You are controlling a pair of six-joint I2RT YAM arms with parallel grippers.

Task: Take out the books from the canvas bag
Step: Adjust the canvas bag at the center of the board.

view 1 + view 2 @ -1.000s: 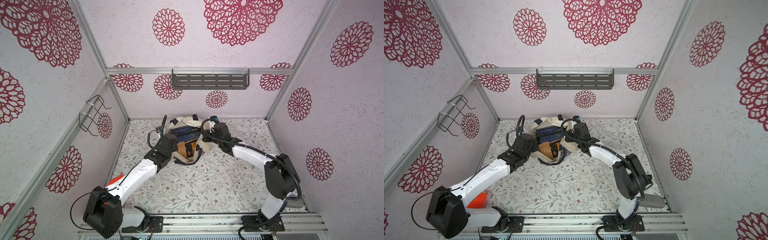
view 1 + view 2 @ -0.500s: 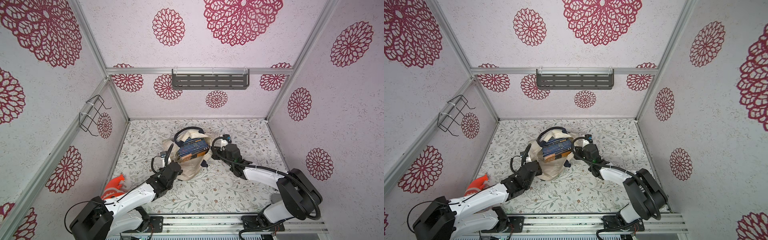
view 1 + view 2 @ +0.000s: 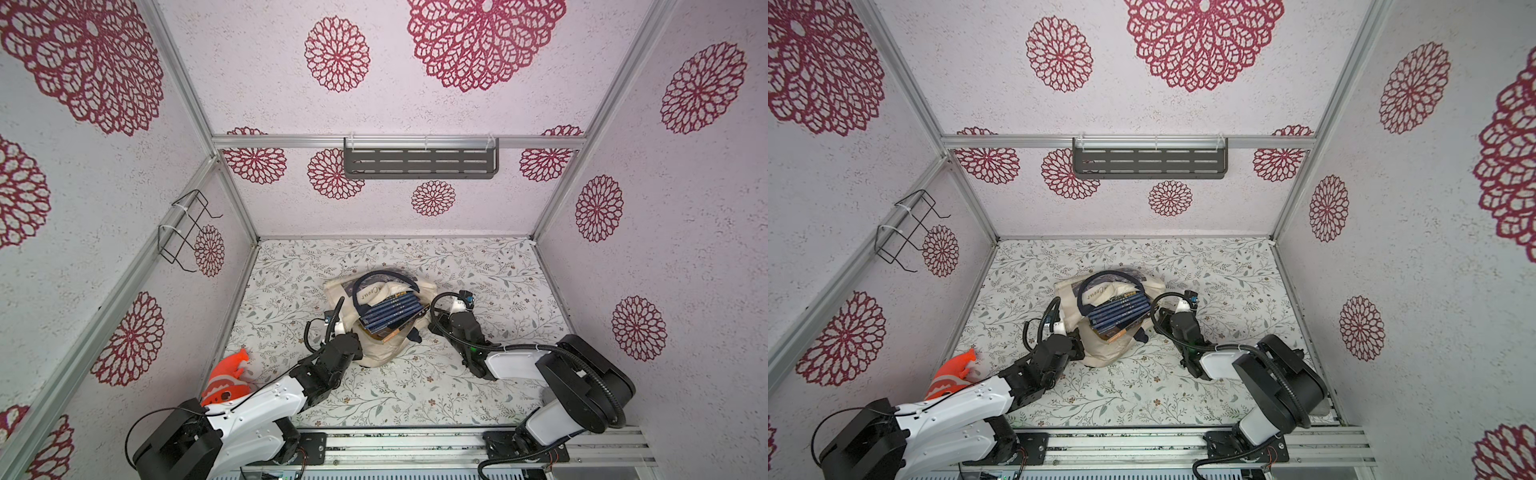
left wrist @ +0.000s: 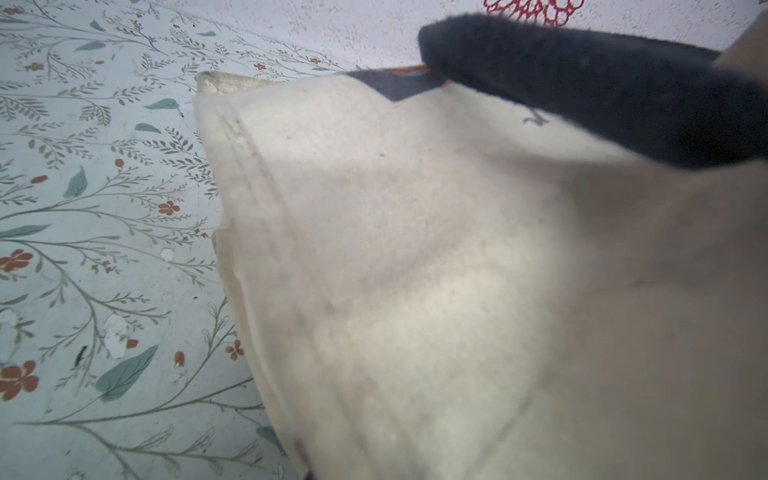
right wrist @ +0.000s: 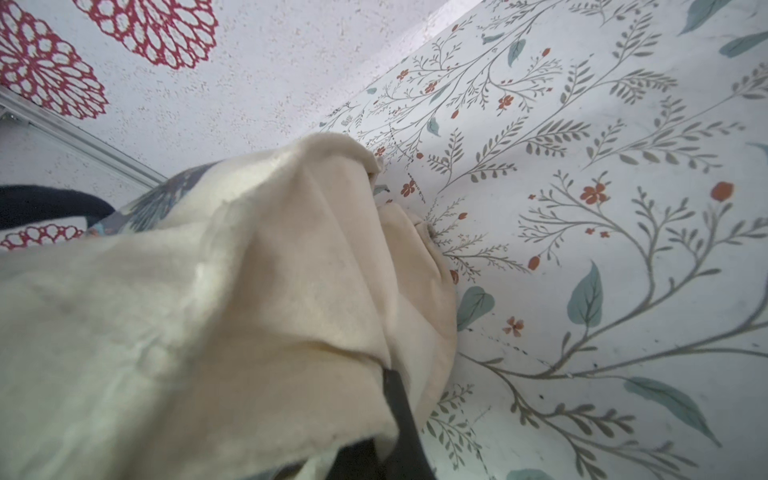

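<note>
Since a second ago: canvas bag (image 3: 376, 351) dragged from the back of the table (image 3: 415, 395) to mid-table, both arms drawn back with it. Nearest, left gripper (image 3: 352, 340) is closed, pinching the bag's near-left canvas. A little farther, right gripper (image 3: 436, 323) is closed on the bag's right-side fabric. Bag slumped between them. Books (image 3: 390, 311) lie in a fanned stack inside its open mouth, dark blue ones over an orange-brown cover. Navy handle (image 3: 384, 274) arches just beyond them.
</note>
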